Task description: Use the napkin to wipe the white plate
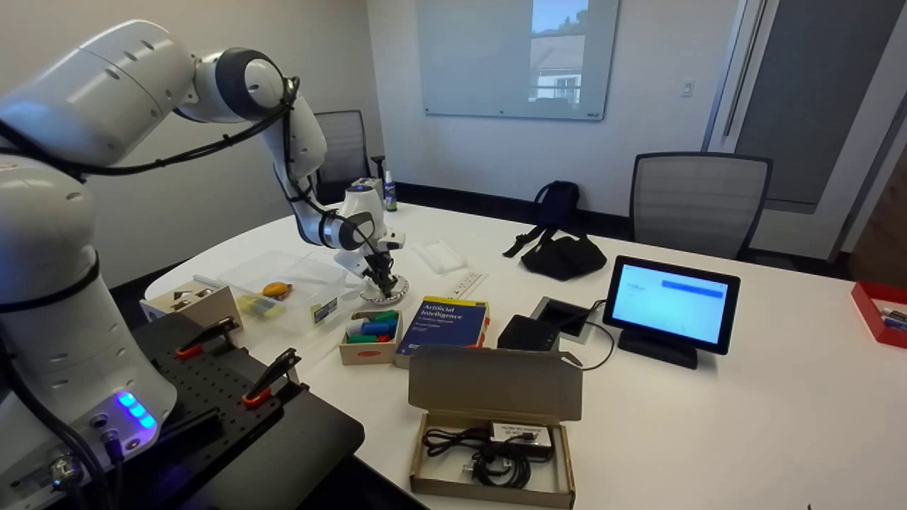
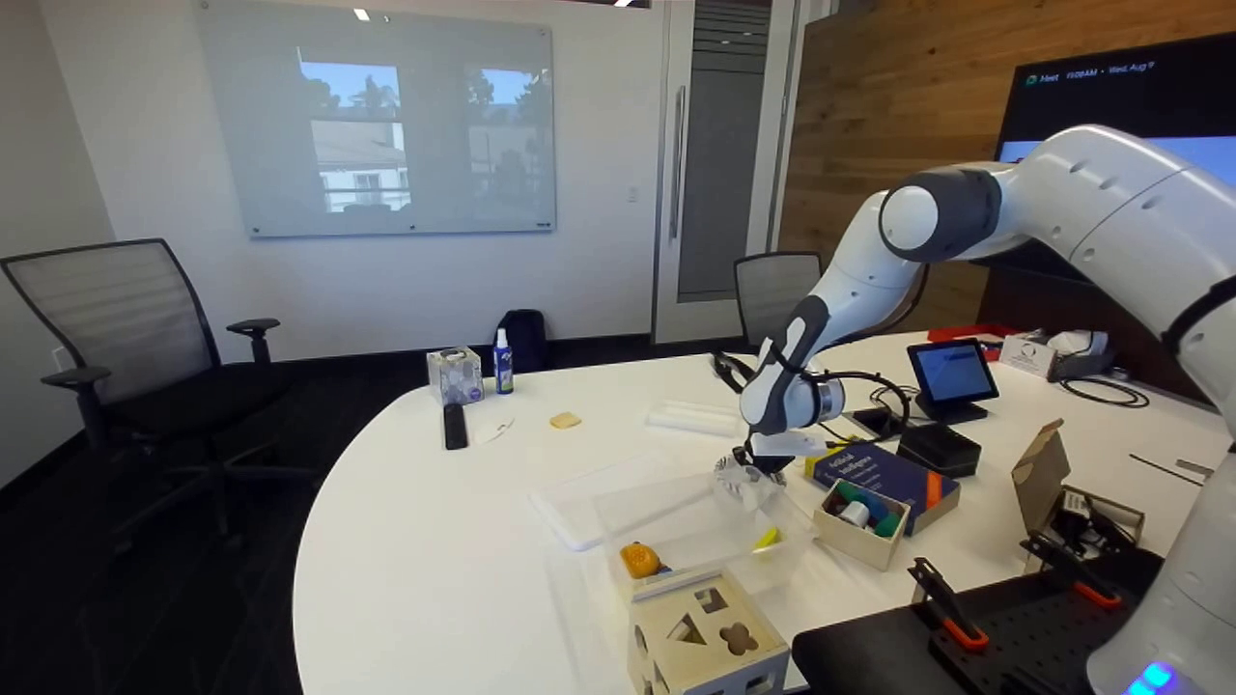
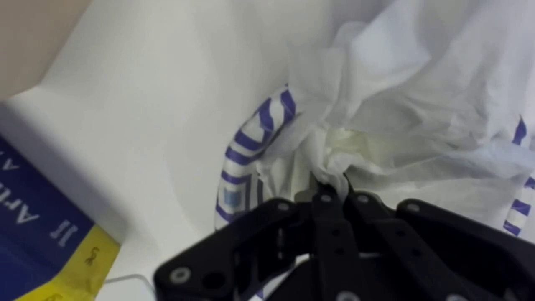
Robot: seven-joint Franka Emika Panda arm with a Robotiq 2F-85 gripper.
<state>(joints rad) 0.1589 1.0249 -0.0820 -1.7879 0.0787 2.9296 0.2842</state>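
Note:
The napkin (image 3: 388, 113) is white and crumpled and fills much of the right of the wrist view. My gripper (image 3: 332, 188) is shut on a pinched fold of it. The white plate (image 3: 236, 167) lies under the napkin; its rim with blue-purple patterns shows on both sides, and its middle is mostly hidden. In an exterior view my gripper (image 1: 386, 289) points down over the plate (image 1: 402, 289). In an exterior view the gripper (image 2: 768, 461) is low behind a clear box wall, and the plate (image 2: 731, 475) shows there in part. The napkin is hard to tell from the plate in both exterior views.
A clear plastic box (image 2: 676, 521) with a yellow toy stands beside the plate. A blue book (image 1: 443, 326) and a small wooden box of coloured blocks (image 1: 372, 340) are close by. A wooden shape sorter (image 2: 710, 637) and a power strip (image 1: 466, 285) are also near.

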